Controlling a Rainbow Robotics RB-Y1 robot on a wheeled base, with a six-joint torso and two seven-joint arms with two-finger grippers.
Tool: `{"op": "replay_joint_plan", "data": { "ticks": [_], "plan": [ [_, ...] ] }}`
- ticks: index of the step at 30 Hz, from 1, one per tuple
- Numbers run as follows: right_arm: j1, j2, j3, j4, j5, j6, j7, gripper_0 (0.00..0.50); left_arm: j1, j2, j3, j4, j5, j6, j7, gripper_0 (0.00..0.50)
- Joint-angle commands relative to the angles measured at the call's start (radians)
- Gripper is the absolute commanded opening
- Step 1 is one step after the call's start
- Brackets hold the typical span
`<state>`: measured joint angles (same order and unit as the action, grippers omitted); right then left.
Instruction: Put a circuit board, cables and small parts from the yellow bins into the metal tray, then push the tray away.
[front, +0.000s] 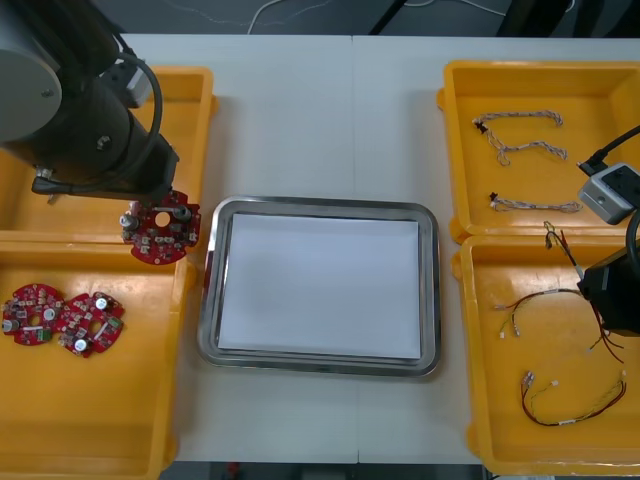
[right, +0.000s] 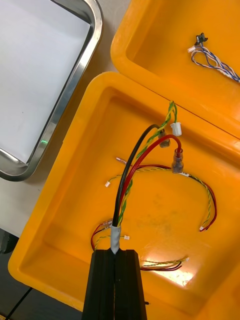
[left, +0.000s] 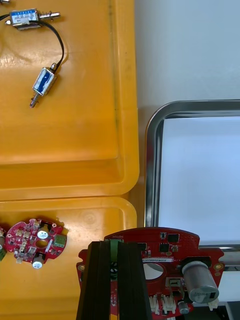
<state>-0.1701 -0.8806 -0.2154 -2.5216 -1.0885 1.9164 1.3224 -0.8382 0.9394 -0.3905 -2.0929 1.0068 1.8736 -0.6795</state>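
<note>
Now left pincer (left: 116, 246) clamps circuit board (left: 167, 246) beside tray (left: 152, 150); right pincer (right: 116, 253) pinches cable (right: 116, 234) above bin (right: 160, 215).

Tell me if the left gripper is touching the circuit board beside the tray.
Touching. The left wrist view shows the left gripper shut on the board, its green terminal block pinched between the two fingers.

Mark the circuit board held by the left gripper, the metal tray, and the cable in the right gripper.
circuit board (front: 168, 232): front view, its red face.
metal tray (front: 320, 205): front view, far rim.
cable (right: 116, 235): right wrist view, white-taped end.
</note>
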Motion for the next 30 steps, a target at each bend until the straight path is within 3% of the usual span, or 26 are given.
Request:
{"op": "replay_joint_plan", "data": {
  "ticks": [1, 10, 17, 22, 30],
  "plan": [
    [-0.022, -0.038, -0.022, -0.026, -0.002, 0.004, 0.031, 0.000, -0.056, -0.011, -0.028, -0.010, 0.018, 0.002, 0.041, 0.000],
    [-0.022, -0.038, -0.022, -0.026, -0.002, 0.004, 0.031, 0.000, -0.051, -0.097, -0.160, -0.052, -0.094, -0.007, 0.146, 0.000],
    [-0.022, -0.038, -0.022, -0.026, -0.002, 0.004, 0.031, 0.000, -0.028, -0.171, -0.189, -0.052, -0.165, -0.007, 0.172, 0.000],
    [-0.022, -0.038, -0.022, -0.026, -0.002, 0.004, 0.031, 0.000, 0.024, -0.231, -0.206, -0.073, -0.260, -0.005, 0.173, 0.000],
    [-0.022, -0.038, -0.022, -0.026, -0.002, 0.004, 0.031, 0.000, 0.128, -0.234, -0.252, -0.096, -0.373, -0.079, 0.149, 0.000]
  ]
}}
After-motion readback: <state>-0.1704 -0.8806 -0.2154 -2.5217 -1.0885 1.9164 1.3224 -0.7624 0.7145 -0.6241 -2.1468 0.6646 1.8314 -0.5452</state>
